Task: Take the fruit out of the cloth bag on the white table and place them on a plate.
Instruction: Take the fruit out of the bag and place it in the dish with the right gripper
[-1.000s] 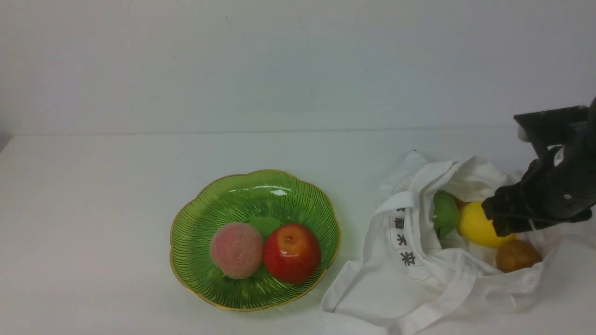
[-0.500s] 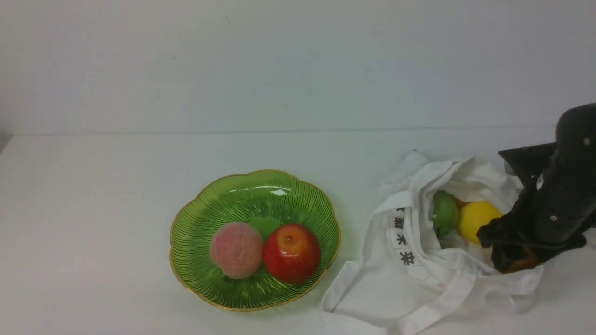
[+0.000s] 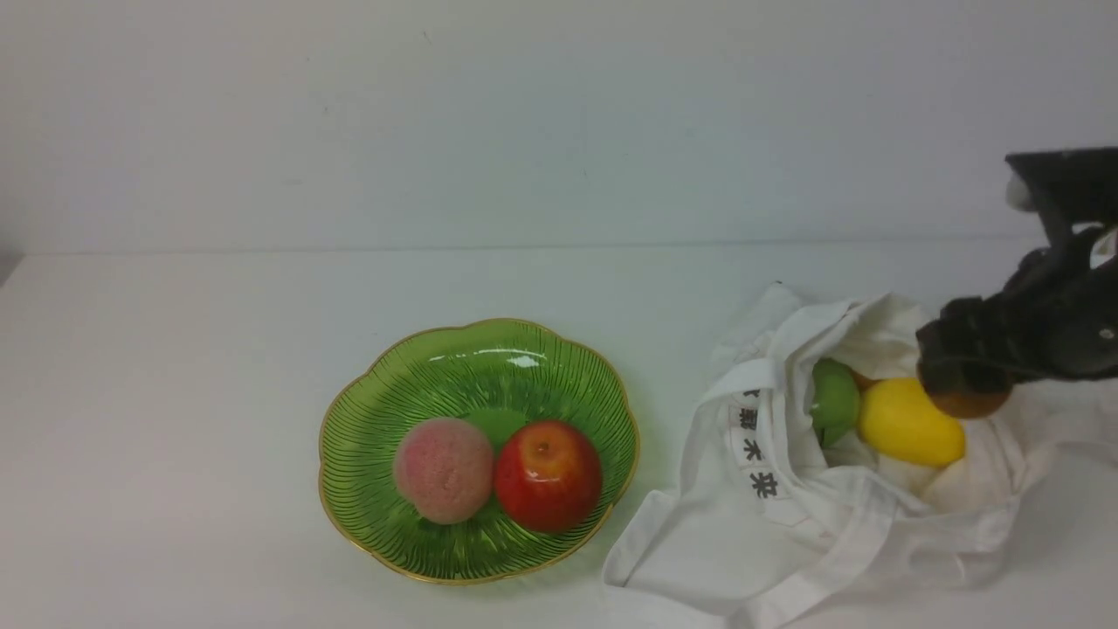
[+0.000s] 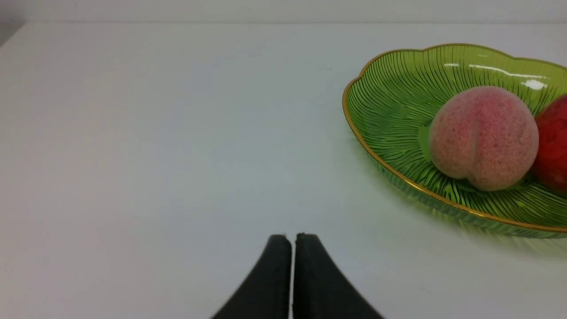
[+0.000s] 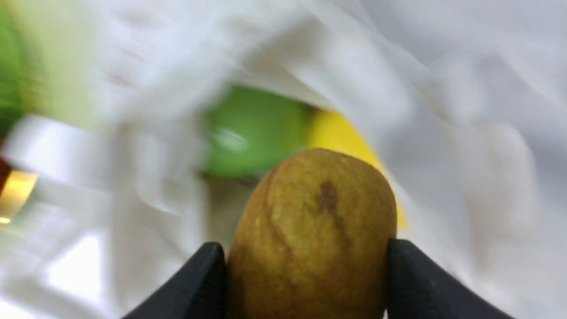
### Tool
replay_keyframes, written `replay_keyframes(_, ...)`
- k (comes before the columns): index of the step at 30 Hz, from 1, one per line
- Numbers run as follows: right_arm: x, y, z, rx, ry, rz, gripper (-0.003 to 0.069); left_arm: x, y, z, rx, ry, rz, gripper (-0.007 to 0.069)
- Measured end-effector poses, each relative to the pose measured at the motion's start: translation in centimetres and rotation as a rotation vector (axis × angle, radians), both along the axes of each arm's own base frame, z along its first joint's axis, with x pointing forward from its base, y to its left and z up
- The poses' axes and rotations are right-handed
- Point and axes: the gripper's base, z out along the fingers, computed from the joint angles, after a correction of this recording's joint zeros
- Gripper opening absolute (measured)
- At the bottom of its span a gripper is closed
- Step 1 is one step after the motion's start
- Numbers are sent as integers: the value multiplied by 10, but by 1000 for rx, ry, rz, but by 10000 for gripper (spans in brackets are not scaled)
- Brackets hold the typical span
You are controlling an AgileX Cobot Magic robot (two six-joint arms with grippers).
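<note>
My right gripper (image 3: 961, 384) is shut on the brown kiwi (image 5: 312, 235) and holds it above the open cloth bag (image 3: 769, 515) on the white table (image 3: 175, 393); the kiwi's underside shows in the front view (image 3: 971, 404). A yellow lemon (image 3: 908, 424) and a green fruit (image 3: 834, 397) lie inside the bag; both show blurred in the right wrist view, the green one (image 5: 252, 130) beside the lemon (image 5: 336, 133). The green plate (image 3: 384, 384) sits at mid-table. My left gripper (image 4: 292, 239) is shut and empty over bare table, left of the plate (image 4: 385, 79).
A pink peach (image 3: 444, 469) and a red apple (image 3: 548, 474) lie side by side on the plate. The bag's long straps (image 3: 812, 559) spread toward the table's front edge. A pale wall stands behind the table.
My right gripper dipped into the bag, closed on the brown kiwi and has lifted it up out of the bag. The lemon has not moved. The plate has not moved.
</note>
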Motion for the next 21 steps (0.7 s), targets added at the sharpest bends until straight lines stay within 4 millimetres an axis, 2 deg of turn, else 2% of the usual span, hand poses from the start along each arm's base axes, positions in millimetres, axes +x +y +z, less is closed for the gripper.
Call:
replay_keyframes(1,-1,3,3,15,-15,13,417,0,0,0,0,0,0,-8)
replay_keyframes(4,-8,50,17,152,-147,198,417,0,0,0,0,0,0,-8)
replay_keyframes(9,-6,101,5,243,-211,340,417,0,0,0,0,0,0,-8)
replay_keyframes(10,0,116,-2,261,-211,361,417,0,0,0,0,0,0,-8)
replay_keyframes(12,6,125,-6,270,-216,367,417,0,0,0,0,0,0,-8)
replay_keyframes(13,19,139,-15,279,-210,370,417,0,0,0,0,0,0,-8)
replay_keyframes(15,28,146,-24,278,-195,368,417,0,0,0,0,0,0,-8)
replay_keyframes(16,43,155,-32,277,-187,369,417,0,0,0,0,0,0,-8)
replay_keyframes(19,64,170,-51,273,-144,380,417,0,0,0,0,0,0,-8)
replay_keyframes(21,71,176,-62,270,-112,388,417,0,0,0,-1,0,0,-8)
